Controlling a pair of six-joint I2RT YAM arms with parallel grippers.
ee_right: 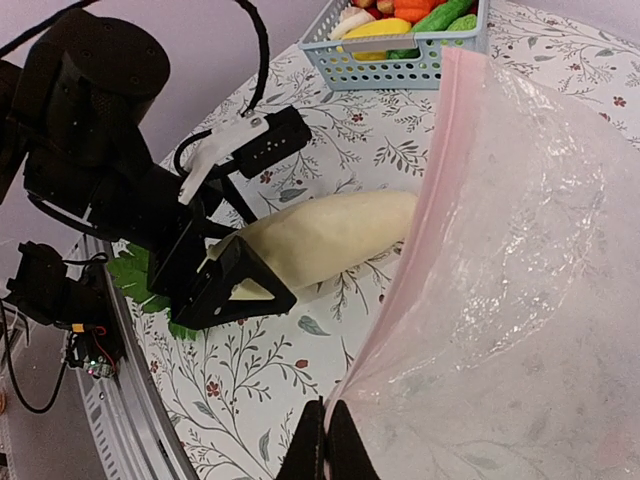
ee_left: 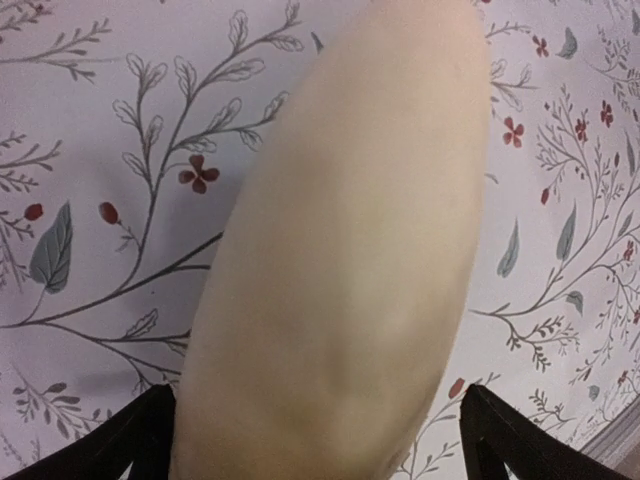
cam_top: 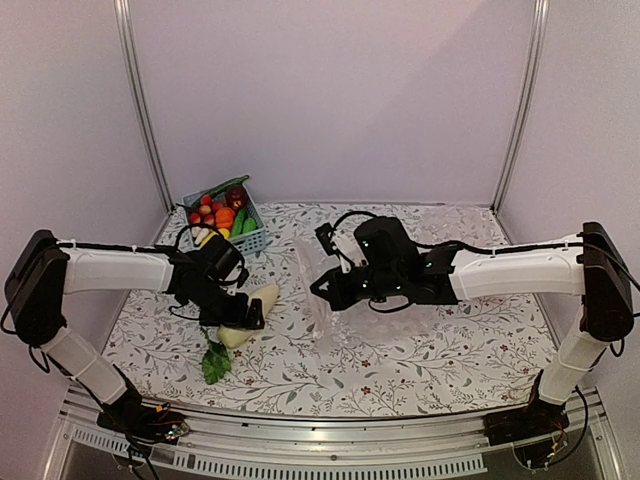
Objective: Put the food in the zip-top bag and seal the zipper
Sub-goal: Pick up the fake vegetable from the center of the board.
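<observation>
Left gripper is open around the cream-white vegetable, tip just beside the zip-top bag — whose mouth, pinched by the closed right gripper, looks narrow, so the tip may snag or shove the film. 2 more pieces wait in the far basket.

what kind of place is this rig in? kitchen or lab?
Probably a lab robot cell, not a kitchen: bare walls with aluminium posts, a floral-cloth table, toy produce in a blue basket. The left gripper is open around a cream-white vegetable, the right gripper holds a zip-top bag.
</observation>
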